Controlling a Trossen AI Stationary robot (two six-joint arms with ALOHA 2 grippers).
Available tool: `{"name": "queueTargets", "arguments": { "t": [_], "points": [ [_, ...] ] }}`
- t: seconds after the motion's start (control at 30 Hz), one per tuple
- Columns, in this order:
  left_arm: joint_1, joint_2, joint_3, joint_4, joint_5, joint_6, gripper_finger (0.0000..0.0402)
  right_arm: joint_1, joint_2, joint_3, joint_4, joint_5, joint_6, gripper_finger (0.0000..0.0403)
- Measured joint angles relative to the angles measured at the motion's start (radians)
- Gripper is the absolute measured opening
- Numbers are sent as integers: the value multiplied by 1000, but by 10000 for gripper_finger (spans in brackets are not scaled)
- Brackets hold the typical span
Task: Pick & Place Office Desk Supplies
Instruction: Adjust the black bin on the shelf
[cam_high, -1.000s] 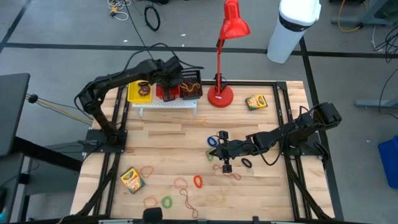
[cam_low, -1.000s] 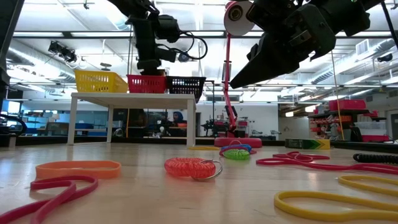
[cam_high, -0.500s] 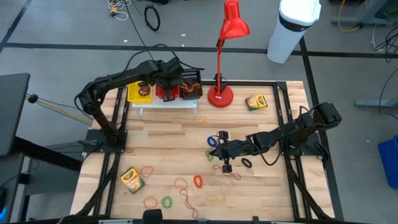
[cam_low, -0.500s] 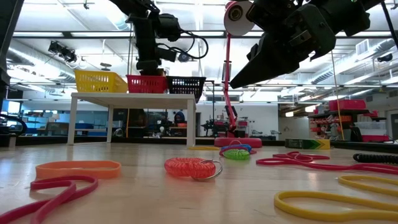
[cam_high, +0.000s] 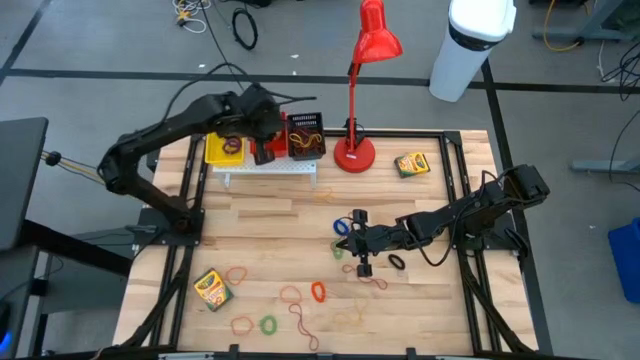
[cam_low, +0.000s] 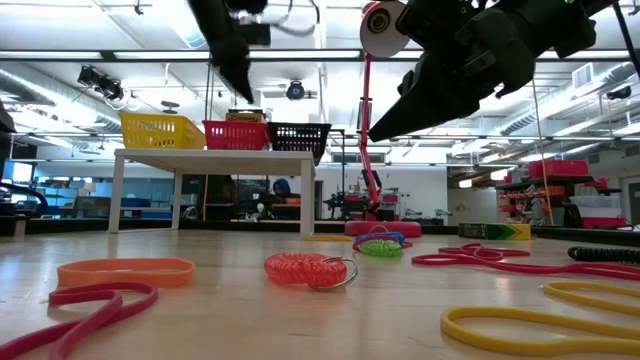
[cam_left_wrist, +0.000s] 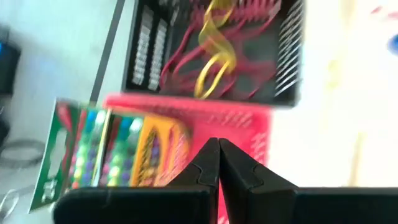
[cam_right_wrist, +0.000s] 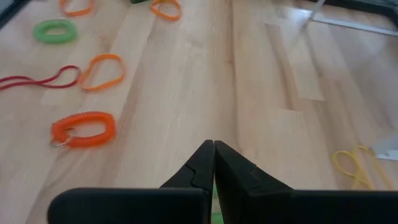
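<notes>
1. Hanging over the white rack (cam_high: 268, 168) is the left claw (cam_high: 262, 150), right above the red basket (cam_high: 274, 146). Its two fingers are pressed together with nothing between them.
2. A green-and-yellow crayon box (cam_left_wrist: 106, 155) lies in the red basket, seen in the left wrist view.
3. On the rack, the red basket sits between a yellow basket (cam_high: 222, 148) and a black basket (cam_high: 307, 138).
4. The black basket holds red and yellow rubber bands (cam_left_wrist: 214, 56).
5. The tall red lamp (cam_high: 358, 90) stands just beside the rack, near the black basket.
6. Another crayon box (cam_high: 411, 164) lies on the bench (cam_high: 260, 230) on the far side of the lamp from the rack.
7. A third crayon box (cam_high: 211, 289) lies well away from the rack, near the front edge of the bench.
8. The right claw (cam_high: 364, 252) is low over the middle of the bench, well apart from the rack. Its fingers are pressed together too, and it holds nothing.
9. Loose rubber bands lie on the bench around the right claw: an orange coil (cam_right_wrist: 83, 129), a green ring (cam_right_wrist: 56, 30), a red loop (cam_right_wrist: 37, 79) and a yellow one (cam_right_wrist: 354, 163).
</notes>
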Motion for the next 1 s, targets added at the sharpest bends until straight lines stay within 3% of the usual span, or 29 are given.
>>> {"name": "queueTargets", "arguments": {
  "t": [0.17,0.33,0.5,0.63,0.83,1.0],
  "points": [
    [-78,-68,0,93,89,-37,5,0,0,-2,18,72,-10,21],
    [-193,-137,-80,257,120,-53,5,-10,0,-117,297,87,-39,14],
    [-265,-266,-367,519,112,-55,6,-91,-8,-177,388,185,18,7],
    [-281,-398,-652,836,108,-78,7,-219,-8,-158,422,260,38,9],
    [-282,-546,-997,1304,113,-151,8,-417,16,-78,435,215,41,6],
    [-281,-583,-1164,1543,121,-184,8,-514,99,19,427,185,25,3]
  ]
}}
